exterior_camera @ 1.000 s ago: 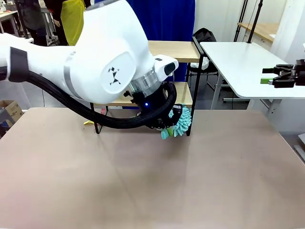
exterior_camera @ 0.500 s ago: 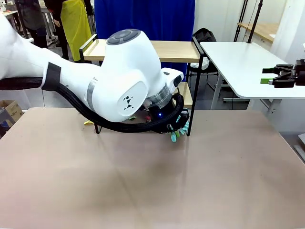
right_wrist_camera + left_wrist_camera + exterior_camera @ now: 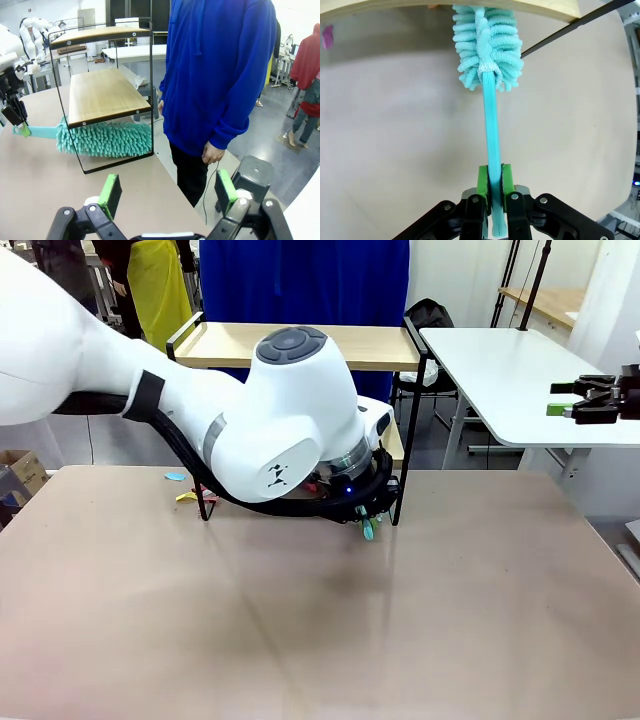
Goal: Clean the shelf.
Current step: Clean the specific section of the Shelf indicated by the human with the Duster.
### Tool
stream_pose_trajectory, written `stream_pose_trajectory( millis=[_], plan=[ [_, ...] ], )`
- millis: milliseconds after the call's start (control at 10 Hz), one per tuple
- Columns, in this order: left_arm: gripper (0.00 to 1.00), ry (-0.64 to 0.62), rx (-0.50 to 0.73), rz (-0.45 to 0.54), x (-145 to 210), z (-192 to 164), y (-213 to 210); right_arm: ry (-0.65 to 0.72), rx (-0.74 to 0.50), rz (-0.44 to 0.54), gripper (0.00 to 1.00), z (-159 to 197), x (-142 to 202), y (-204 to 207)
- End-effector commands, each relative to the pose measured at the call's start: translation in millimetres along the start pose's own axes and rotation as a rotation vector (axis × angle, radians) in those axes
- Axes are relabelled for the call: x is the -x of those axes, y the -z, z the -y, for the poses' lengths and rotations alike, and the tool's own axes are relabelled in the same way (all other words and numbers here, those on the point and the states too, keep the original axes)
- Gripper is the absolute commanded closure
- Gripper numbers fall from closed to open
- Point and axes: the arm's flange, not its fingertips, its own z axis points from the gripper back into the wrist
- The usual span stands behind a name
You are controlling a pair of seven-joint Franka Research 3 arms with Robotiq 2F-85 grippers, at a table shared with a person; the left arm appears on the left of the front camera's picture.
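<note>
Roughly midway, at a guess — sweeping beneath the lower board of the shelf (image 3: 240, 343), at the far side of the bench (image 3: 450, 620), with a teal duster (image 3: 487, 45) pinched in the left claw (image 3: 491, 172). Holding the right claw (image 3: 168, 192) spread, empty. Left to clear — coloured scraps (image 3: 186, 496) by one leg.

We see a turquoise duster (image 3: 487, 50) with a fluffy looped head, and bright green pads (image 3: 483, 182) on the black left hand (image 3: 495, 172). The shelf (image 3: 105, 95) shows pale wood grain in a thin black frame. The bench (image 3: 300, 620) is plain beige. In the upper left of the left wrist frame we note a pink scrap (image 3: 327, 37).
</note>
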Motion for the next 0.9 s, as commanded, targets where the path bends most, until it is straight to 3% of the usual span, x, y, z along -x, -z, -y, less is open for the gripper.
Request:
stream_pose_trajectory(
  millis=[0, 300, 400, 600, 800],
  plan=[
    [0.87, -0.017, -0.026, -0.020, -3, 17, 19, -0.004, 0.000, 0.004, 0.00, -1, -3, 1],
    [0.87, -0.012, -0.071, -0.165, -6, 12, 19, -0.004, 0.000, 0.004, 0.00, -1, -3, 1],
    [0.87, -0.006, -0.023, -0.065, 4, 8, 26, -0.004, 0.000, 0.004, 0.00, -1, -3, 1],
    [0.87, -0.012, -0.044, -0.108, 3, 9, 28, -0.004, 0.000, 0.004, 0.00, -1, -3, 1],
    [0.87, -0.087, -0.109, -0.076, -8, -27, 20, -0.004, 0.000, 0.004, 0.00, -1, -3, 1]
  ],
)
